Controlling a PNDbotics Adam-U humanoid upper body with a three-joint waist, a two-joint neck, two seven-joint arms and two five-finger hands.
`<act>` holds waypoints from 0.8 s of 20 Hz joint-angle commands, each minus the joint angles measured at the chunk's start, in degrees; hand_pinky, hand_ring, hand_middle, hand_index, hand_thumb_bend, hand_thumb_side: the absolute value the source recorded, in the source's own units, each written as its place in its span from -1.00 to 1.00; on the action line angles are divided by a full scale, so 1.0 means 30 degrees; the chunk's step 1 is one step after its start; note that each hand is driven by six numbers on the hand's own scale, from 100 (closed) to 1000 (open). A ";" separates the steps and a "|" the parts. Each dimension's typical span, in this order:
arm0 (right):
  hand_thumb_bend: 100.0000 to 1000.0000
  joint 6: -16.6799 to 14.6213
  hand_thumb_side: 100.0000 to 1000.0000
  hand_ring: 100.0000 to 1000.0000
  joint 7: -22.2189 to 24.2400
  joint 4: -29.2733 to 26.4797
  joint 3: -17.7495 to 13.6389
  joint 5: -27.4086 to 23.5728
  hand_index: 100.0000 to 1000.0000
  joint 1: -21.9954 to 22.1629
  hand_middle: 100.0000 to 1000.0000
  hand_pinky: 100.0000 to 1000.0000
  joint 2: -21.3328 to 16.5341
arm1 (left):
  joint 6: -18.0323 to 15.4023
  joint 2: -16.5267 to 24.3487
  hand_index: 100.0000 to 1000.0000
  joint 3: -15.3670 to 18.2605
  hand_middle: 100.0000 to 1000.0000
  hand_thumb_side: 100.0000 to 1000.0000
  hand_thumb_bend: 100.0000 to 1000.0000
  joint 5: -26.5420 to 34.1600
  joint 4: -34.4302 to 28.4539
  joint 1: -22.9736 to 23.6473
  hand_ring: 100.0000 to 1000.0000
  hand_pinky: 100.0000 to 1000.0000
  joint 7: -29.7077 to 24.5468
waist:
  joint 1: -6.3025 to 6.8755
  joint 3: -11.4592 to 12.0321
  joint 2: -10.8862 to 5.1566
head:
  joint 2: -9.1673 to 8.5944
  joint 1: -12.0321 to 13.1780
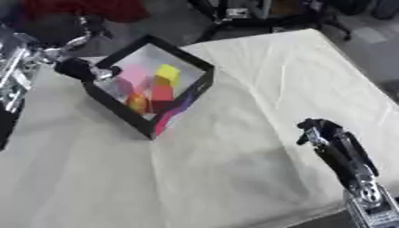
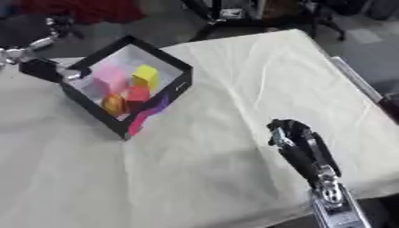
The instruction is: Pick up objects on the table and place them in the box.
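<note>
A black-walled box (image 1: 190, 96) with a pale inside stands on the cream-covered table (image 1: 257, 102) at the upper left. Inside lie a pink block (image 1: 134, 74), a yellow block (image 1: 168, 71), a red block (image 1: 162, 92) and an orange piece (image 1: 137, 103). My left hand (image 1: 78, 69) hangs at the box's left rim, over its near-left corner; I cannot make out how its fingers stand or whether it holds anything. My right hand (image 1: 319, 131) hovers low at the right over bare cloth, fingers curled, with nothing in it.
The cloth shows creases and no loose objects. The table's right edge (image 1: 366, 75) and front edge fall off to a grey floor. Black stand legs (image 1: 234, 22) and a red shape (image 1: 86, 9) lie beyond the far edge.
</note>
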 commanded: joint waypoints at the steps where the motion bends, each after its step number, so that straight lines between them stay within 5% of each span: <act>1: -1.00 -0.0048 0.20 -0.08 -0.0213 -0.0253 -0.0302 -0.0002 0.18 -0.0184 -0.29 0.36 -0.0367 | 0.1735 0.0247 0.54 0.2447 0.22 0.50 -0.84 0.5647 -0.4191 0.2622 0.14 0.37 0.2225 | 0.0088 0.0134 -0.0543 | -0.0037 0.0211; 4: -1.00 -0.0135 0.13 -0.08 -0.0360 -0.0438 -0.0450 -0.0068 0.18 -0.0322 -0.29 0.36 -0.0415 | 0.2581 -0.1700 0.48 0.4144 0.14 0.54 -0.92 0.9059 -0.6467 0.6182 0.08 0.33 0.4087 | 0.0066 0.0314 -0.0542 | -0.0037 0.0454; 7: -1.00 -0.0266 0.06 -0.08 -0.0494 -0.0839 -0.0590 -0.0187 0.18 -0.0315 -0.28 0.36 -0.0298 | 0.3013 -0.4442 0.44 0.5138 0.12 0.59 -0.97 1.0296 -0.7348 0.8443 0.05 0.32 0.5397 | 0.0011 0.0589 -0.0611 | -0.0037 0.0778; 10: -1.00 -0.0442 -0.02 -0.08 -0.0548 -0.1440 -0.0714 -0.0288 0.18 -0.0339 -0.28 0.36 -0.0206 | 0.3236 -0.6218 0.42 0.5343 0.09 0.61 -1.00 1.0828 -0.7362 0.9445 0.03 0.31 0.5961 | -0.0030 0.0744 -0.0630 | -0.0037 0.1095; 16: -1.00 -0.0495 -0.04 -0.07 -0.0510 -0.2138 -0.0722 -0.0457 0.19 -0.0331 -0.27 0.36 -0.0243 | 0.3436 -0.6862 0.41 0.4569 0.07 0.65 -1.00 1.1402 -0.6346 1.0107 0.01 0.30 0.5634 | -0.0060 0.0688 -0.0592 | -0.0037 0.1641</act>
